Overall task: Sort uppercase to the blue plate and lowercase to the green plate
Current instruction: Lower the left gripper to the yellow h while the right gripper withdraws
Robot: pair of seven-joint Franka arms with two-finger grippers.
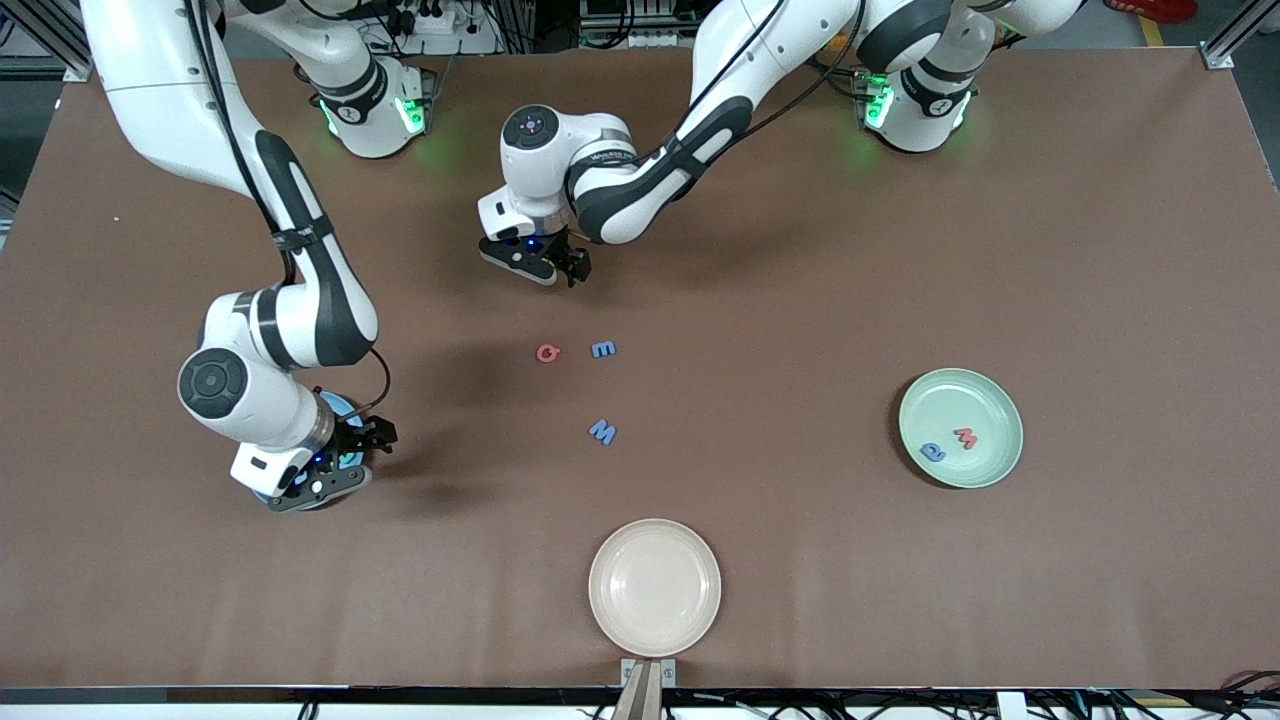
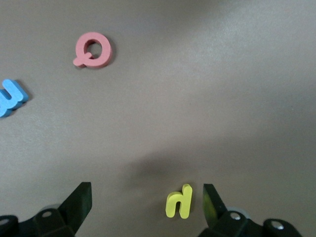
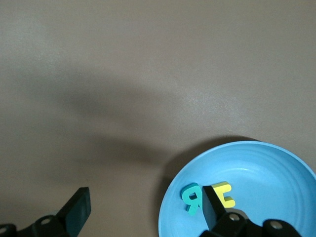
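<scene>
Hovering over the blue plate [image 3: 276, 163], where the teal R [image 3: 190, 197] and yellow H [image 3: 223, 194] lie, the right gripper [image 1: 335, 462] spreads empty fingers. Farther off, the left gripper [image 2: 147, 207], fingers open, straddles the tiny yellow hooked letter [image 2: 179, 201] on the desk [image 1: 900, 250]; it should centre, descend, then pinch for the green plate [image 1: 985, 395].

Blue plate [image 1: 340, 405] mostly hidden under arm

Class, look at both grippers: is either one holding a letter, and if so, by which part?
Nothing is held. The left gripper stands open around the small yellow letter on the table; the right gripper is open over the blue plate.
</scene>
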